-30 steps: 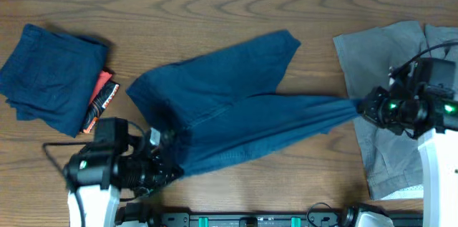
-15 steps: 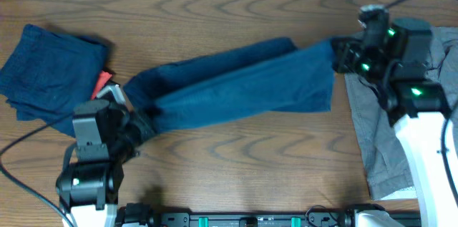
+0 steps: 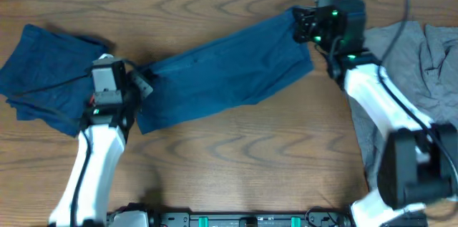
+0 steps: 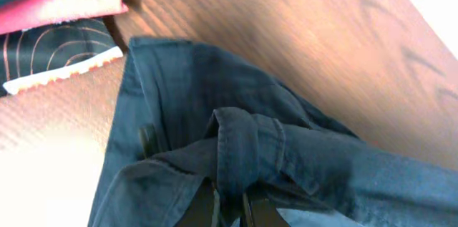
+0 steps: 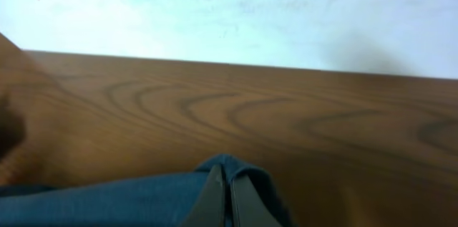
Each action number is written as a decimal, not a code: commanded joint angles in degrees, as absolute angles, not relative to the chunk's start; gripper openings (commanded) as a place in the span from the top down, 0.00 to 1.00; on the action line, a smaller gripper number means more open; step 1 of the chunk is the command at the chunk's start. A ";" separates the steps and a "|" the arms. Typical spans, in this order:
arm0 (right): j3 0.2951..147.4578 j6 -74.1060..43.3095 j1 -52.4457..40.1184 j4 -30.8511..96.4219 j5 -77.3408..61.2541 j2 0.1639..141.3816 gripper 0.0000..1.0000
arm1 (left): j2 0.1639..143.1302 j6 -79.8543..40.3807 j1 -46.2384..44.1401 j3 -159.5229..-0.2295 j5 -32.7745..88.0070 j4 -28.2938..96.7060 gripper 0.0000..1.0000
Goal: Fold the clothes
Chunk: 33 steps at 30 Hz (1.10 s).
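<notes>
navy shorts lie stretched in a doubled band across the table, between the folded navy pile and the grey garment. left gripper is clamped on the waistband end, right gripper on the far hem. risk: the thin hem bite slips under tension, so the layers land skewed.
</notes>
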State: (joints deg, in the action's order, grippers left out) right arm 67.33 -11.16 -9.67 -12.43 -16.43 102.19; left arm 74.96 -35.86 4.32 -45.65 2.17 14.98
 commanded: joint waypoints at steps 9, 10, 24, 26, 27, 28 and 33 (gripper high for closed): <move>68.51 -10.17 -12.05 -24.10 -10.94 115.55 0.55 | 87.55 -37.82 6.31 -45.82 -8.62 1.19 0.50; 68.51 -10.20 -12.01 -23.35 -10.98 115.22 0.54 | 87.42 -37.80 6.66 -45.87 -8.51 0.16 0.44; 68.51 -8.29 -12.36 -7.55 -18.46 112.25 0.71 | 80.64 -37.78 8.29 -45.89 5.96 -0.32 0.14; 68.51 -7.07 -12.73 -4.67 -18.46 113.78 0.71 | 82.21 -37.12 7.40 -45.87 6.70 2.15 0.14; 68.51 -6.90 -12.82 -3.77 -18.46 114.59 0.71 | 83.13 -36.42 6.92 -45.87 6.68 2.76 0.14; 68.51 -6.81 -12.84 -2.92 -18.46 115.50 0.70 | 84.40 -35.53 6.37 -45.84 6.68 3.03 0.14; 68.51 -6.76 -12.69 1.30 -17.65 119.50 0.69 | 90.76 -35.18 5.28 -45.82 6.68 3.01 0.14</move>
